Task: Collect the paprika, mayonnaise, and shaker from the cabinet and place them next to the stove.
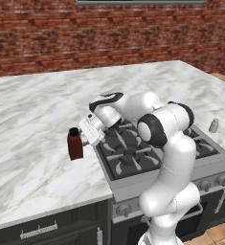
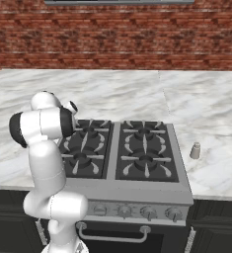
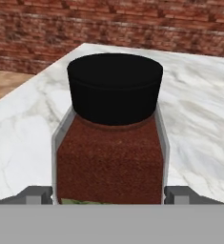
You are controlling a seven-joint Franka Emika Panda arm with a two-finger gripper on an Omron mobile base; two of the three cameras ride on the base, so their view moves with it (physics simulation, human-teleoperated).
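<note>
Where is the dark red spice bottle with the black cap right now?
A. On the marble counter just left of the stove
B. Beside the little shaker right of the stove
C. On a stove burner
A: the spice bottle stands on the counter beside the stove, between the gripper fingers.

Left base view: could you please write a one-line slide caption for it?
Paprika stands on the marble counter left of the stove, the gripper beside it; shaker sits to the right.
</note>
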